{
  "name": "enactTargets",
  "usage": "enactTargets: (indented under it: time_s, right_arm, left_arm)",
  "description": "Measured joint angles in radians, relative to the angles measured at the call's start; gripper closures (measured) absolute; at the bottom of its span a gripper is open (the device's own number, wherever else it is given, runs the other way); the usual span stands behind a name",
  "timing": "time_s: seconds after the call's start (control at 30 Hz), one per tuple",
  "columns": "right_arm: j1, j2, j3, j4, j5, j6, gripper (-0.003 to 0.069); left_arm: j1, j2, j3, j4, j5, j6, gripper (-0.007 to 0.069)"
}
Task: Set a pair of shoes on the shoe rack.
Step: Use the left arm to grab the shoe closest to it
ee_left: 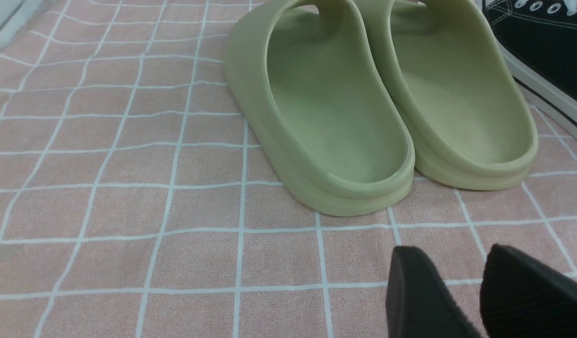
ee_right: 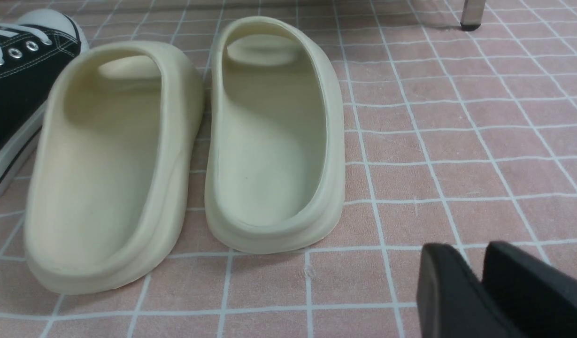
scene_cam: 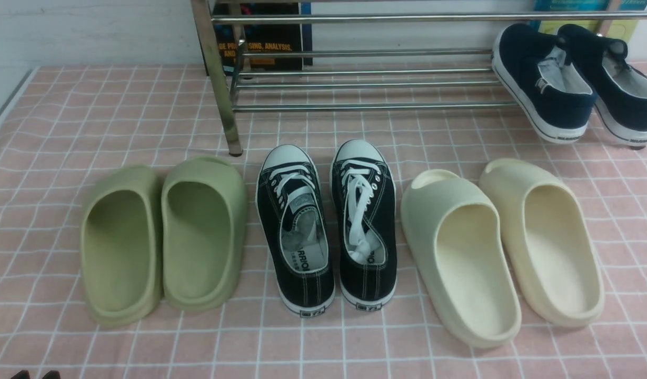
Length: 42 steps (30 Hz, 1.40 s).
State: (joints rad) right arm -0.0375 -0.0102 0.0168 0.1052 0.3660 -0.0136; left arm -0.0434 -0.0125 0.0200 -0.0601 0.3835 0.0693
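Pair of shoes [scene_cam: 323, 231] sits mid-worktop, side by side, toes toward the far edge, just short of the shoe rack [scene_cam: 355, 84] standing along that edge. Green slides [scene_cam: 197, 237] lie on the left-edge side, cream slides [scene_cam: 460, 252] on the right. Left pincer [ee_left: 462, 277] and right pincer [ee_right: 471, 263]: narrowly apart, holding nothing.

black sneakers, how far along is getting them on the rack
Nothing done: both black sneakers sit on the cloth before the shoe rack. Nothing in hand: left gripper and right gripper are empty. Left: grasp, lift, place both.
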Motion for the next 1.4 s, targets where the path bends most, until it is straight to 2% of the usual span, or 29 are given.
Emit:
enactTargets:
  time_s: [0.4, 0.57, 0.83, 0.87, 0.93, 1.07, 1.13, 1.23, 1.3, 1.37, 1.4]
  right_arm:
    - [0.000, 0.000, -0.001, 0.000, 0.003, 0.000, 0.0504]
    - [0.000, 0.000, -0.001, 0.000, 0.003, 0.000, 0.0503]
    - [0.000, 0.000, -0.001, 0.000, 0.003, 0.000, 0.0493]
    - [0.000, 0.000, -0.001, 0.000, 0.003, 0.000, 0.0493]
    - [0.000, 0.000, -0.001, 0.000, 0.003, 0.000, 0.0490]
    - [0.000, 0.000, -0.001, 0.000, 0.003, 0.000, 0.0484]
    - [0.000, 0.000, -0.001, 0.000, 0.003, 0.000, 0.0482]
    - [0.000, 0.000, -0.001, 0.000, 0.003, 0.000, 0.0476]
    - [0.000, 0.000, -0.001, 0.000, 0.003, 0.000, 0.0473]
    - [0.000, 0.000, -0.001, 0.000, 0.003, 0.000, 0.0468]
    - [0.000, 0.000, -0.001, 0.000, 0.003, 0.000, 0.0466]
  left_arm:
    - [0.000, 0.000, 0.000, 0.012, -0.002, 0.000, 0.0385]
    - [0.000, 0.000, 0.008, 0.019, -0.071, 0.000, 0.0385]
    - [0.000, 0.000, 0.009, 0.019, -0.527, 0.000, 0.0385]
    - [0.000, 0.000, 0.009, 0.019, -0.527, 0.000, 0.0385]
    - [0.000, 0.000, 0.009, 0.019, -0.639, -0.010, 0.0385]
    - [0.000, 0.000, 0.009, 0.011, -0.800, -0.081, 0.0385]
    - [0.000, -0.001, 0.006, 0.004, -0.920, -0.190, 0.0391]
    - [0.000, 0.000, -0.067, 0.001, -0.863, -0.242, 0.0442]
    - [0.000, 0.005, -0.162, 0.001, -0.764, -0.236, 0.0501]
    - [0.000, 0.060, -0.296, 0.001, -0.597, -0.189, 0.0589]
    - [0.000, 0.083, -0.344, 0.001, -0.556, -0.175, 0.0601]
